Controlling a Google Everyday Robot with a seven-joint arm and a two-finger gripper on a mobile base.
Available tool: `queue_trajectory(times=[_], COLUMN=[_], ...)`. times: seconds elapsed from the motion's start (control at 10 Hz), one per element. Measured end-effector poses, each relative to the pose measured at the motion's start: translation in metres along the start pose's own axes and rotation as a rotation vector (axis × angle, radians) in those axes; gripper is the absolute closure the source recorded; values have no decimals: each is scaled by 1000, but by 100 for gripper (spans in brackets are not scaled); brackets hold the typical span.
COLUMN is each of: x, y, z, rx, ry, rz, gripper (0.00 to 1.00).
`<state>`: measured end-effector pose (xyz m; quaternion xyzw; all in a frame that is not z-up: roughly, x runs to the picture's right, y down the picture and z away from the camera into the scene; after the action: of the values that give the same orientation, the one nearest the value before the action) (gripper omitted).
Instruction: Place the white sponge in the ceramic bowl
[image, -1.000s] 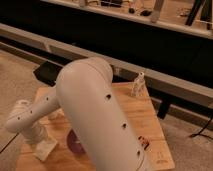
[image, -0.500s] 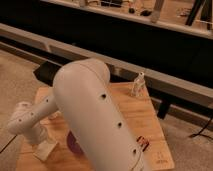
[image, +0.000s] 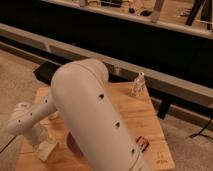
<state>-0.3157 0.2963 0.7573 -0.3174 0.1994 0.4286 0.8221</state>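
Low at the left of the wooden table (image: 145, 117): the gripper (image: 43, 145), with a pale block at its tip, probably the white sponge (image: 49, 151). Cannot tell the gripper's state: wide, narrow or holding. Just to the right, the ceramic bowl (image: 73, 144), mostly hidden behind the arm. Risk of releasing too early and landing the sponge on the rim or beside it.

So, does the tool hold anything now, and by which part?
Cannot tell. The tool hangs low over the wooden table, beside the ceramic bowl; what is at its tip is unclear.
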Motion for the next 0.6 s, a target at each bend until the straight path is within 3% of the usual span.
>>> queue_trajectory(times=[0.2,0.6], x=[-1,-3], y=[-3,-7], z=[-4,-9], rx=[0,-3], ry=[-3,-6], rz=[15,30], gripper=[100,100])
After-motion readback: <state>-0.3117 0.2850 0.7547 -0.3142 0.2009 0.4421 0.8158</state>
